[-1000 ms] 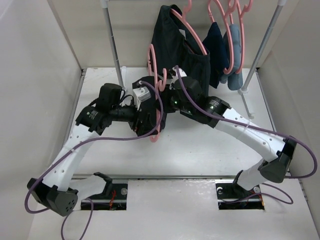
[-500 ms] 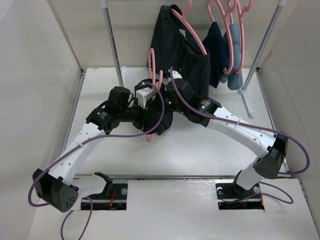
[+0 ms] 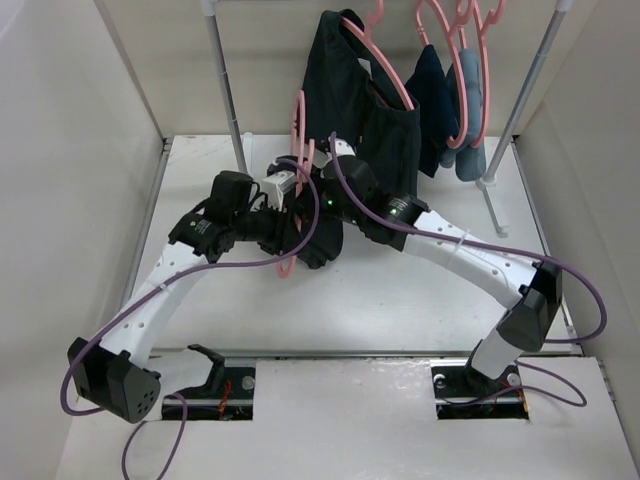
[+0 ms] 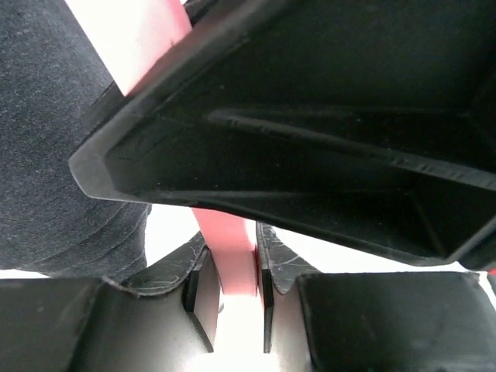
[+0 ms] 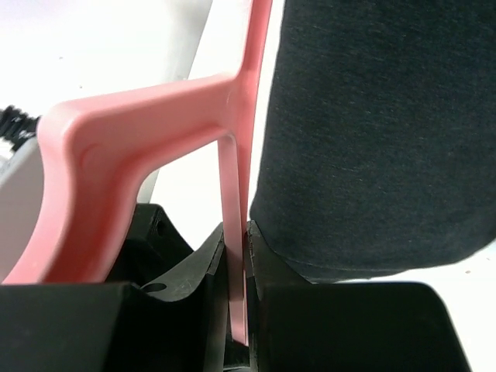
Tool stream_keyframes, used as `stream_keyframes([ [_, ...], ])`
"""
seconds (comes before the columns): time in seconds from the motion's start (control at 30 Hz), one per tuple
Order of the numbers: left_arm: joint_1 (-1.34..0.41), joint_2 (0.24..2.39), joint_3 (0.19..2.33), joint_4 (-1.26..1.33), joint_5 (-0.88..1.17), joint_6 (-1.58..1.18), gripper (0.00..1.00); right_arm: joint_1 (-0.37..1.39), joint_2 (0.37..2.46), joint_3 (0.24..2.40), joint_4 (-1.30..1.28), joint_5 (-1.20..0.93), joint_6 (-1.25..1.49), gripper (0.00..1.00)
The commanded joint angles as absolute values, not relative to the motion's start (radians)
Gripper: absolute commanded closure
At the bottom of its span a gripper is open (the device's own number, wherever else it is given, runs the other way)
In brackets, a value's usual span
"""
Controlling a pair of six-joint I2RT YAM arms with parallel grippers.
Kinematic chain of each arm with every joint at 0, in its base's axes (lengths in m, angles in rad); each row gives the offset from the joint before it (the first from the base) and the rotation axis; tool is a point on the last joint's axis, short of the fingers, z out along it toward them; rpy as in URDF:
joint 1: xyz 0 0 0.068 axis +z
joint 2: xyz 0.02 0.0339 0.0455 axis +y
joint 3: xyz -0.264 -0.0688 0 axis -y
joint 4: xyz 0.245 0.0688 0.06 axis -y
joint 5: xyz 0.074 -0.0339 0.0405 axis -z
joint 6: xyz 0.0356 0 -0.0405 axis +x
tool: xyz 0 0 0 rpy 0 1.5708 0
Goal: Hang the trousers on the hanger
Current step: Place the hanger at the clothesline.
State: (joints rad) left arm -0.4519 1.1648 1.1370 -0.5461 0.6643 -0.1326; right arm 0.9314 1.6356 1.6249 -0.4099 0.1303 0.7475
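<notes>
Your left hand [image 4: 229,283] has just closed on the hanger [image 3: 297,128], and your right hand stays clamped on it. The pair has drifted toward 9 o'clock, with the trousers [image 5: 372,139] just beside the hanger.

No text or label can be read.

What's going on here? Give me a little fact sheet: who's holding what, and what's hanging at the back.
Left gripper: shut on the pink hanger
Right gripper: shut on the same hanger
Trousers: dark cloth right beside the held hanger
At the back: black garment, navy garment, light-blue garment, on other pink hangers
</notes>
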Motion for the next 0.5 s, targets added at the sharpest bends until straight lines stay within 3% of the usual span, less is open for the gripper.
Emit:
stream_keyframes([
  [0.0, -0.414, 1.138, 1.158, -0.488, 0.753, -0.136, 1.00, 0.948, 1.635, 1.701, -0.252, 0.045, 0.736, 1.00],
  [0.07, -0.394, 1.129, 1.167, -0.479, 0.817, -0.176, 1.00, 0.907, 1.646, 1.701, -0.232, -0.045, 0.710, 0.97],
  [0.13, -0.355, 1.129, 1.167, -0.459, 0.885, -0.219, 1.00, 0.875, 1.661, 1.727, -0.219, -0.133, 0.636, 0.77],
  [0.17, -0.341, 1.118, 1.176, -0.431, 0.963, -0.244, 1.00, 0.859, 1.673, 1.738, -0.230, -0.193, 0.600, 0.56],
  [0.2, -0.327, 1.118, 1.177, -0.416, 1.000, -0.297, 1.00, 0.832, 1.674, 1.747, -0.248, -0.193, 0.565, 0.50],
  [0.27, -0.290, 1.118, 1.177, -0.388, 1.051, -0.348, 1.00, 0.810, 1.638, 1.735, -0.301, -0.202, 0.440, 0.43],
  [0.3, -0.278, 1.108, 1.177, -0.362, 1.087, -0.374, 1.00, 0.799, 1.620, 1.724, -0.314, -0.180, 0.393, 0.35],
  [0.47, -0.223, 1.108, 1.164, -0.285, 1.181, -0.524, 1.00, 0.799, 1.447, 1.579, -0.379, -0.082, 0.142, 0.21],
])
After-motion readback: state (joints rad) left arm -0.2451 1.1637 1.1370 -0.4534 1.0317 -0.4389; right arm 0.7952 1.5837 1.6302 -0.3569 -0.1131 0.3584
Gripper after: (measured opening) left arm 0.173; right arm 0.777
